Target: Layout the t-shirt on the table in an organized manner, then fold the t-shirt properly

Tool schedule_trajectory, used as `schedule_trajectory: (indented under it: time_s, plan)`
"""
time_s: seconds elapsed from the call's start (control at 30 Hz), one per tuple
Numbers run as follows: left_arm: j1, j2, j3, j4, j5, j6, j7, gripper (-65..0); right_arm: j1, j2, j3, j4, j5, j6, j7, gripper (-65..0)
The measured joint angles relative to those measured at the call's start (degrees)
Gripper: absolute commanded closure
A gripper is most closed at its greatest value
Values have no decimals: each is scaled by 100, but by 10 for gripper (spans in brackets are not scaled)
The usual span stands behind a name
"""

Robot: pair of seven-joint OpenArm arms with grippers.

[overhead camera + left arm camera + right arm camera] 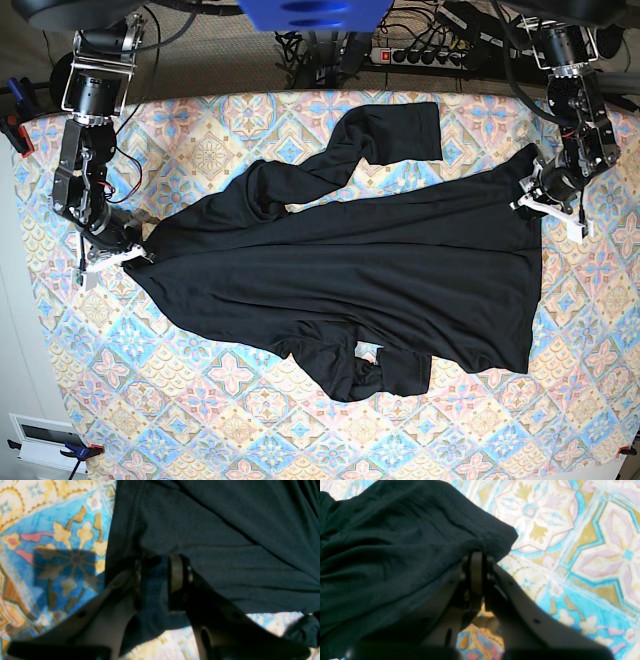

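Note:
The black t-shirt (350,270) lies spread across the patterned table (230,410), wrinkled. One sleeve reaches toward the far edge and the other is bunched near the front. My right gripper (122,256) is at the shirt's left corner; in the right wrist view it (480,555) is shut on the fabric edge (382,555). My left gripper (537,196) is at the shirt's right edge; in the left wrist view it (155,580) has its jaws a little apart with no fabric pinched between them. The fabric lies below the fingers.
The far sleeve (395,135) lies near the table's back edge. The bunched sleeve (390,372) lies toward the front. A power strip and cables (430,55) lie at the front left corner of the table. Bare patterned cloth shows beside each gripper (50,530) (570,542).

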Motion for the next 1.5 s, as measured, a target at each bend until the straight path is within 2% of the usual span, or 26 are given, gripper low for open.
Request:
schedule_trajectory:
  time_s: [0.13,0.27,0.33,0.47,0.97,1.2,1.43,1.5]
  plan:
    - [-127,-20,-2,-396,-24,-4,-61,-212,0,0,0,11,7,-9,2,-5]
    - [-142,-2,0,-396,-24,-2,-90,-208,0,0,0,15,0,0,0,-5]
    - [-140,-2,0,-396,-24,-4,-90,-165,0,2,0,15,0,0,0,-5]
    - [-133,2,127,-271,-26,-4,-57,0,0,2,0,15,0,0,-2,-5]
    - [271,-2,136,813,-20,-4,-26,0,0,2,0,-13,0,0,2,-5]
    - [-151,-20,133,-280,105,37,-46,-85,2,2,0,-17,-9,-13,4,-5]
    - [-186,-101,129,-361,258,39,-284,-259,0,2,0,-17,0,-2,2,-5]
    - [-188,-87,136,-369,254,37,-286,-290,2,-4,0,-17,2,0,4,-5]
